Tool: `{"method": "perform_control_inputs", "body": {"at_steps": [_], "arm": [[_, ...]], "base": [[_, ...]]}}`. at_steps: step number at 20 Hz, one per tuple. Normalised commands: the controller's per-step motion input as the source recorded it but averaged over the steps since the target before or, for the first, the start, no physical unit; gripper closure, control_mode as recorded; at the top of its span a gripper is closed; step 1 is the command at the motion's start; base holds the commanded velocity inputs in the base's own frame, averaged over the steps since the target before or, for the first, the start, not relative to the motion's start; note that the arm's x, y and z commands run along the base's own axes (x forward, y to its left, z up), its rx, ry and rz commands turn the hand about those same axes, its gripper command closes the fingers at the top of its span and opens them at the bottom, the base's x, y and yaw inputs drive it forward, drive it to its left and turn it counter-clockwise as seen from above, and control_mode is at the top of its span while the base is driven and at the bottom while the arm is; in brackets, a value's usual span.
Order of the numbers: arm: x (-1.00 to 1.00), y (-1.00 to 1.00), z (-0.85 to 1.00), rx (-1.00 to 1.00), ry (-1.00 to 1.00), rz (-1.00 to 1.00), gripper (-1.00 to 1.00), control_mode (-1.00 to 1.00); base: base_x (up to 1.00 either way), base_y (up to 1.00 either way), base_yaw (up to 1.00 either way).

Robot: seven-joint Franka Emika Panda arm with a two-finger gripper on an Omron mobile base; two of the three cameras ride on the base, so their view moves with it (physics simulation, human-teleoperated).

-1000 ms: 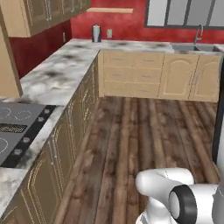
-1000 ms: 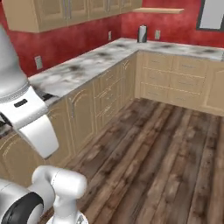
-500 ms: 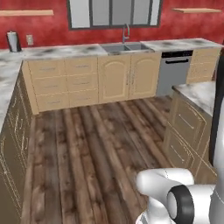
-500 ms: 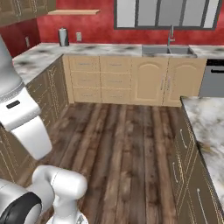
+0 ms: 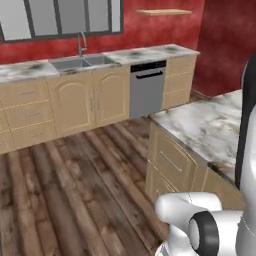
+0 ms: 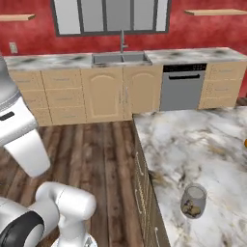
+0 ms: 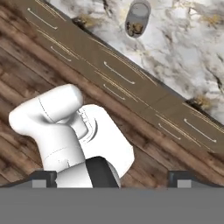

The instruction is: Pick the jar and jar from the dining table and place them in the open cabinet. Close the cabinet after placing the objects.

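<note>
jar near dining table edge, fingers spread wide

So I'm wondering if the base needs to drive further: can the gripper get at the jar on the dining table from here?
Probably yes. The jar stands alone near the dining table's near edge, nothing around it, and the open gripper hangs high above the floor beside the table.

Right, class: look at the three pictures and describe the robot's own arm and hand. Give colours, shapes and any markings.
The arm is glossy white with smooth, rounded, tube-like segments. Its joints are bulbous, and one near the base ends in a light grey round cap with a black ring. No cables or lettering show. The hand shows as two small dark, squarish finger tips in the hand view.
</note>
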Motion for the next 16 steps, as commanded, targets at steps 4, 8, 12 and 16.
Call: {"method": "perform_control_inputs", "body": {"at_steps": [4,8,12,16], "arm": [[0.00,0.00,0.00,0.00,0.00,0.00,-1.00,1.00],[0.00,0.00,0.00,0.00,0.00,0.00,-1.00,1.00],[0.00,0.00,0.00,0.00,0.00,0.00,-1.00,1.00],[0.00,0.00,0.00,0.00,0.00,0.00,-1.00,1.00]], "base": [[0.88,-0.27,-0.50],[0.53,0.26,-0.60],[0.00,0.18,-0.76],[0.00,0.00,-0.93]]}}
